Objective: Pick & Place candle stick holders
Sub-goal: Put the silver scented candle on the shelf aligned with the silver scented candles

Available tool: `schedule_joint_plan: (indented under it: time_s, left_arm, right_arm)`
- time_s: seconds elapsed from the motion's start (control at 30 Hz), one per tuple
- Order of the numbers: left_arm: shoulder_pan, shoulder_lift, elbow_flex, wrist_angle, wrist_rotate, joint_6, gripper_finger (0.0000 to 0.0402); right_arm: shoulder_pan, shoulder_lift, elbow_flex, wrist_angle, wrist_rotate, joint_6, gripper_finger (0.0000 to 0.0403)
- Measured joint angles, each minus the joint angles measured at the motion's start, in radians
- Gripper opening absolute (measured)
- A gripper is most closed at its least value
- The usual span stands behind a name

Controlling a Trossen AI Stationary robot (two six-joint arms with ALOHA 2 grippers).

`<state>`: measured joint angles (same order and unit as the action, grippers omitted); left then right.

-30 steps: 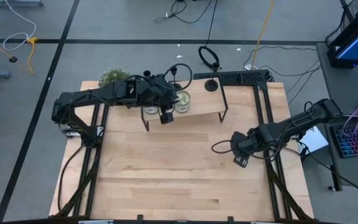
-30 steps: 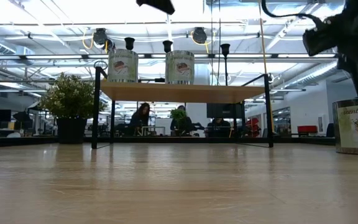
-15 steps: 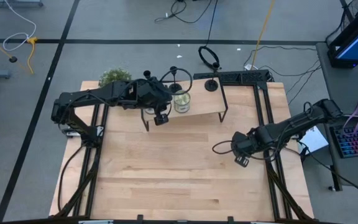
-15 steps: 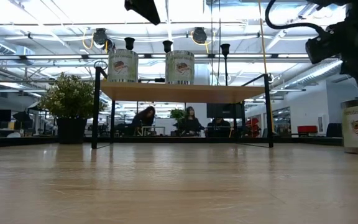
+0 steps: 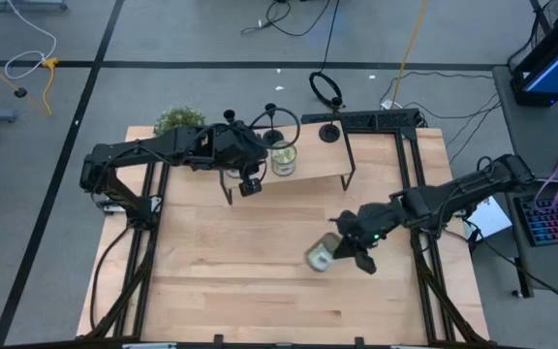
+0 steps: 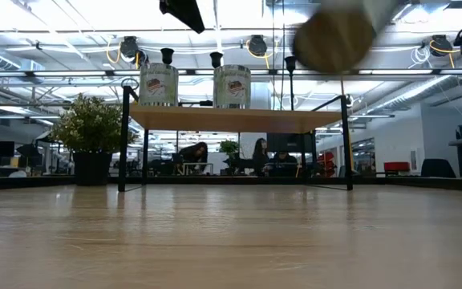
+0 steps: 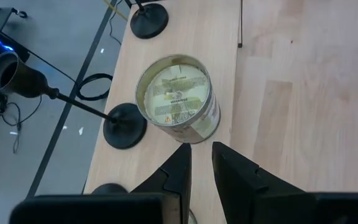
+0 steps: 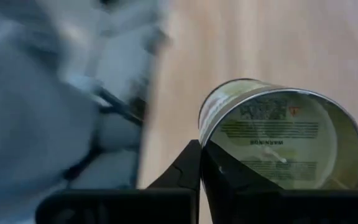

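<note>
1. Right hand (image 5: 349, 254) is over the middle-right of the bench (image 5: 260, 291), fingers closed on the rim of a candle tin (image 5: 322, 256). Right wrist view shows both fingers pinched on the tin's edge (image 8: 278, 134), with the label visible inside.
2. In the low view the held tin (image 6: 335, 36) is blurred, high above the bench surface.
3. Left hand (image 5: 249, 184) hangs at the front edge of the raised shelf (image 5: 308, 170), fingers set narrow, nothing between them. Left wrist view: fingertips (image 7: 179, 168) just short of a second candle tin (image 7: 178, 99) standing on the shelf.
4. Candle stick holders (image 6: 167, 56): three stand on the shelf, upright, in a row behind the tins in the low view (image 6: 216, 59), (image 6: 290, 63). High view shows their round bases along the shelf's far edge (image 5: 329, 133).
5. Low view shows two tins on the shelf (image 6: 158, 84).
6. Potted plant (image 5: 177, 120) at the bench's far-left corner.
7. People (image 6: 191, 154) seated in the room behind.
</note>
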<state>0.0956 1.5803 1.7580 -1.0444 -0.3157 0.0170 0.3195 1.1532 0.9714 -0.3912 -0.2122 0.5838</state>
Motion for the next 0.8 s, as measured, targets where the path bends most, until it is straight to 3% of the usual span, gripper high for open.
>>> schedule_joint_plan:
  time_s: [0.07,0.17,0.37,0.43,0.6,0.8]
  left_arm:
    - [0.0,0.0,0.0,-0.011,0.0,0.0,0.0069]
    - [0.0,0.0,0.0,-0.022,0.0,-0.002,0.0069]
    - [0.0,0.0,0.0,-0.036,0.001,-0.019,0.0069]
    - [0.0,0.0,0.0,-0.036,0.0,-0.016,0.0069]
    - [0.0,0.001,0.0,-0.036,0.0,-0.019,0.0069]
    - [0.0,0.001,0.0,-0.036,0.007,-0.02,0.0069]
  right_arm:
    - [-0.006,-0.001,0.05,0.064,-0.032,-0.125,0.0002]
    - [-0.019,0.002,0.155,-0.011,0.014,-0.283,0.0001]
    - [-0.126,0.043,0.369,-0.358,0.327,-0.546,0.0001]
    - [-0.193,0.053,0.411,-0.406,0.377,-0.606,0.0001]
    - [-0.389,0.084,0.429,-0.454,0.316,-0.697,0.0001]
    - [-0.545,0.126,0.428,-0.584,0.234,-0.842,0.0]
